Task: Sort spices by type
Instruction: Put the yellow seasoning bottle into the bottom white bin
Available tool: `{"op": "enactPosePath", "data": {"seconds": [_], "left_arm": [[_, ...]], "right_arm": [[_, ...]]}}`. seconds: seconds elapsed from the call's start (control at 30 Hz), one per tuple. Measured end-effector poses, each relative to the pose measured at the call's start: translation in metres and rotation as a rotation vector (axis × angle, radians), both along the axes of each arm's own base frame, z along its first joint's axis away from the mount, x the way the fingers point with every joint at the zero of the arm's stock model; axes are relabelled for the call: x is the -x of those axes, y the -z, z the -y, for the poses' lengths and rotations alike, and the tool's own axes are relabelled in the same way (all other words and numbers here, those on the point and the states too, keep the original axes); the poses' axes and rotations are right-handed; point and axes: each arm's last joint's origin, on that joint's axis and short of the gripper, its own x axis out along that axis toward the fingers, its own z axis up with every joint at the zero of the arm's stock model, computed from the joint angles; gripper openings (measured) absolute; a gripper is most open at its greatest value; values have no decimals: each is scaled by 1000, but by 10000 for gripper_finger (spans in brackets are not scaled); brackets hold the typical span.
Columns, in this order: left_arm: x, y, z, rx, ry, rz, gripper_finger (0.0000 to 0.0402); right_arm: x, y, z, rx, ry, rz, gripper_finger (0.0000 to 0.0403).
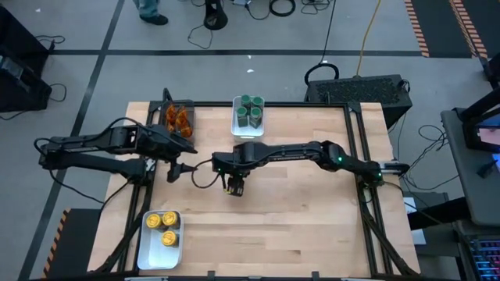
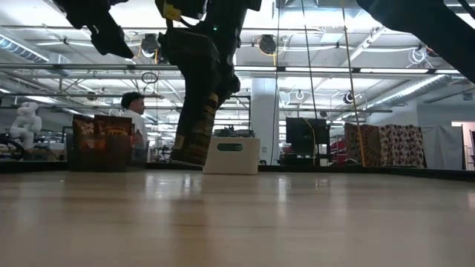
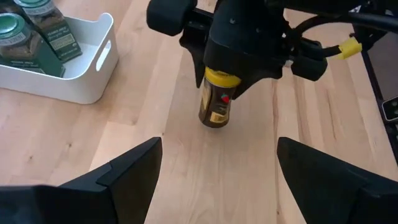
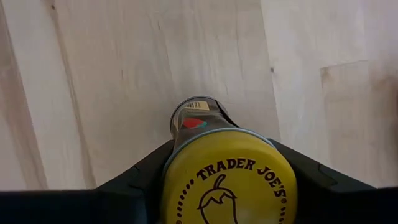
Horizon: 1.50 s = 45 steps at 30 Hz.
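A yellow-lidded spice jar (image 3: 216,102) with a dark label hangs tilted over the table's middle, with my right gripper (image 1: 234,187) shut on it; the right wrist view looks down on its lid (image 4: 229,180). My left gripper (image 1: 176,170) is open a little to the jar's left, its fingers (image 3: 134,163) wide apart and touching nothing. Green-lidded jars (image 1: 250,109) stand in a white tray (image 1: 248,131) at the far edge. Three yellow-lidded jars (image 1: 164,226) stand in a white tray (image 1: 147,254) at the near left. Orange-brown pieces (image 1: 178,117) fill a dark bin at the far left. My right gripper pinches the jar at its top, one finger (image 4: 140,171) on either side of the yellow lid (image 3: 219,79). The fingers come from above, pointing steeply down. The jar hangs below them, tilted, its bottom (image 2: 189,159) a little above the wood.
The green jars' tray (image 3: 93,62) lies just beyond the held jar on the far side. The bin (image 2: 100,141) and a white tray (image 2: 231,154) stand at the far edge in the low view, with a person (image 2: 133,111) in the room behind. Bare wood (image 1: 312,226) spreads to the near right.
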Motion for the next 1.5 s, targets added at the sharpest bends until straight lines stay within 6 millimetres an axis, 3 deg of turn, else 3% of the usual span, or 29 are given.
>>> {"op": "enactPosePath", "data": {"seconds": [0.37, 0.87, 1.0, 1.2, 1.5], "left_arm": [[-6, 2, -1, 11, -32, -13, 322], [-7, 3, -1, 11, -34, -18, 322], [-16, 6, 1, 43, -41, -32, 322], [-41, 17, 10, 44, 13, -56, 322], [-87, 28, 15, 11, 36, 45, 322]], "right_arm": [[-2, -1, 1, -37, -49, 20, 270], [2, -19, 6, -34, -25, 51, 276], [5, -31, 9, -27, -36, 83, 277], [18, -66, 16, 1, -59, 159, 277], [68, -127, 28, 167, -24, 141, 277]]}}
